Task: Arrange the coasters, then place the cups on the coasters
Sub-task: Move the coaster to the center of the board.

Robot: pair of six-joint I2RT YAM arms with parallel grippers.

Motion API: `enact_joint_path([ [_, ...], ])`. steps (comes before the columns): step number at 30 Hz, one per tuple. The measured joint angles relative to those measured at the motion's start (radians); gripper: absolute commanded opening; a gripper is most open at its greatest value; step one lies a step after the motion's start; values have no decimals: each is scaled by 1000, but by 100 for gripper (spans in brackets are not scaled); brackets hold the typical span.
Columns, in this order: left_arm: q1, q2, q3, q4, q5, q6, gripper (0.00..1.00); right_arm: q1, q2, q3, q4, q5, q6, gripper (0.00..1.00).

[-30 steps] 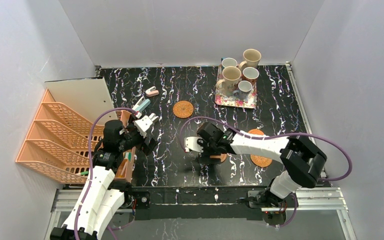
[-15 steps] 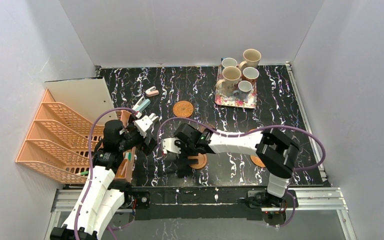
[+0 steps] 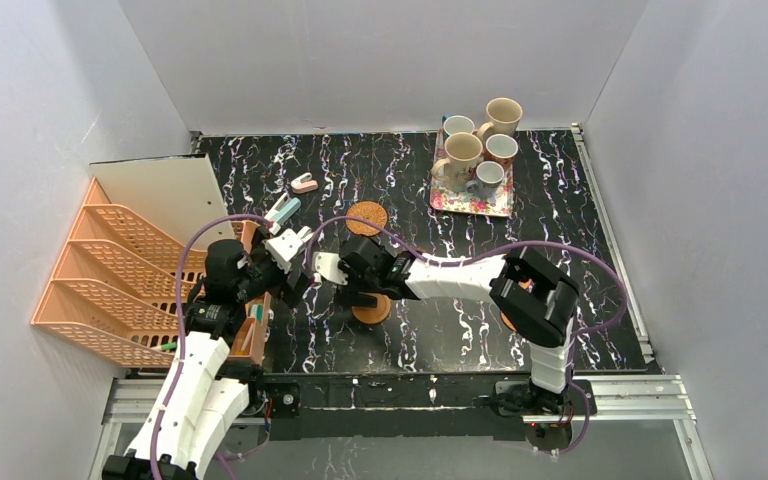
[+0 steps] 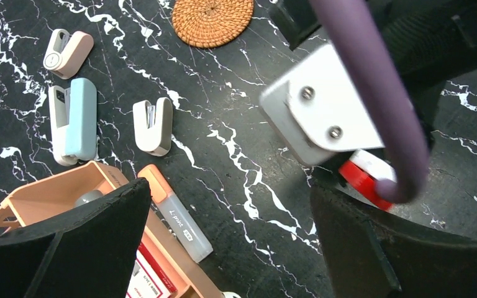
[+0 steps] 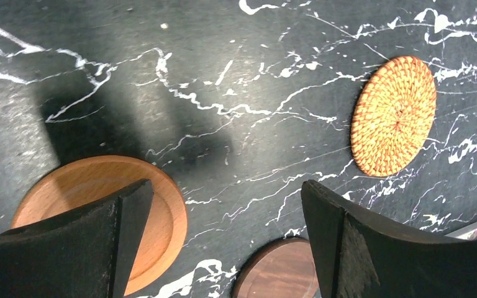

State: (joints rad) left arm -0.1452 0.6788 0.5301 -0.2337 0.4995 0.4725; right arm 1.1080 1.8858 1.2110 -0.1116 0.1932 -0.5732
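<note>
Early stage, as I judge it: my right gripper (image 5: 223, 186) and left gripper (image 4: 230, 189) gape empty, flat round orange and brown coasters (image 5: 394, 115) lie unarranged on the black marbled desk (image 3: 560, 215), and all five ceramic cups (image 3: 463, 150) wait on the pink floral tray (image 3: 455, 204).

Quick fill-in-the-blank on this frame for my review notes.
____ cups sit at the table's far right. The right end effector is ____, holding nothing. The right wrist view shows ____ coasters in all.
Missing: five; open; three.

Overhead wide; wrist cameras close, downward
</note>
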Motion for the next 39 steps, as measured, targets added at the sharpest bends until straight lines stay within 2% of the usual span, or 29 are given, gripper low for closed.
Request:
enact_joint_path([
  [10,-8,0,0,1,18,-3,98,-31,38,37,89,42,77,98],
  [17,-8,0,0,1,18,-4,98,-100,105,154,111,57,167,98],
  [24,-8,-7,0,1,19,-5,98,-248,101,249,40,-70,277,98],
  [28,-8,-11,0,1,24,-5,98,-321,5,171,31,-98,256,98],
  [32,-8,-13,0,1,28,-5,98,-319,-76,88,14,-87,212,98],
  [39,-8,-13,0,1,33,-5,98,-322,-110,-45,-3,-59,156,98],
])
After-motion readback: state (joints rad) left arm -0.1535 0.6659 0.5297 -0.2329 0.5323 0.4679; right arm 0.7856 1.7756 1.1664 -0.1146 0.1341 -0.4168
